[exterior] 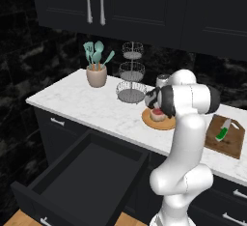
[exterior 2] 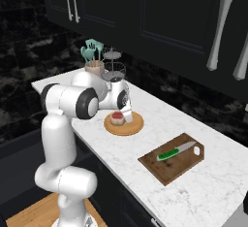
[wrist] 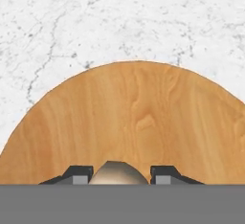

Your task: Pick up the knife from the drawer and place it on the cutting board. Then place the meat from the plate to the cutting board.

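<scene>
Marble counter, fingers (wrist: pixel 119 176) open w/ red-topped meat (exterior 2: pixel 116 118) between, on orange-tan plate (wrist: pixel 143 117)

The setting is a rendered domestic kitchen. A white marble desk (exterior: pixel 91 105) runs along a dark stone wall, with black wall cabinets (exterior: pixel 135 3) bearing silver handles above and black base units with an open drawer (exterior: pixel 82 176) below. On the desk stand a crock of teal utensils (exterior: pixel 96 68), a tiered wire basket (exterior: pixel 131 75), a wooden plate (exterior 2: pixel 133 126) and a cutting board (exterior 2: pixel 174 165)
</scene>
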### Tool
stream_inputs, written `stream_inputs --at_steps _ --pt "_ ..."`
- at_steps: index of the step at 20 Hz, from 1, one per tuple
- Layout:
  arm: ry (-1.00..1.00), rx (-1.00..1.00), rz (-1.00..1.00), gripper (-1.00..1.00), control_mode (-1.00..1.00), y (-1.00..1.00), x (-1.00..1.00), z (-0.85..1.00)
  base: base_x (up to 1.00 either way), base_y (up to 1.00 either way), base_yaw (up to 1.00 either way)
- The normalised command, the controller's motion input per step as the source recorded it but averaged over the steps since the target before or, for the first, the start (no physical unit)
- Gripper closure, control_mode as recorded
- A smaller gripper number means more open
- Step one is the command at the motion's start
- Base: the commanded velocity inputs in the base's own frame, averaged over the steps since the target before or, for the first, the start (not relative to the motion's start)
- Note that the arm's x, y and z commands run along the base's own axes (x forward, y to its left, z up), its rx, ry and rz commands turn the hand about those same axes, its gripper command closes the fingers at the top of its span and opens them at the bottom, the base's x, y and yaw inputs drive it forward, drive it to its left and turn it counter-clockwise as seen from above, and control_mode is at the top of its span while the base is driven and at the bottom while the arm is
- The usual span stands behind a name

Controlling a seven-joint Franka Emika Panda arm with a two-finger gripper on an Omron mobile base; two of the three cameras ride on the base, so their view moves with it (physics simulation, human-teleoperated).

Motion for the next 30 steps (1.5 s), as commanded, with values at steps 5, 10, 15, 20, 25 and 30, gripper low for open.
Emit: stream_inputs --at_steps 5,10,15,20,25,30 --pt "0.0 0.0 -0.18 1.0 -1.0 -0.17 -0.16 0.29 0.0 0.0 0.0" --pt "-0.01 0.01 -0.17 1.0 -1.0 -0.19 -0.58 0.26 0.0 0.0 0.0" --pt "-0.08 0.0 -0.13 1.0 -1.0 -0.41 -0.65 0.09 0.0 0.0 0.0" --pt "-0.18 0.0 -0.11 1.0 -1.0 -0.5 -0.67 0.0 0.0 0.0 0.0" --pt "-0.12 0.0 -0.13 1.0 -1.0 -0.67 -0.48 0.09 0.0 0.0 0.0" --pt "-0.11 0.01 -0.15 1.0 -1.0 -0.77 -0.36 0.27 0.0 0.0 0.0"
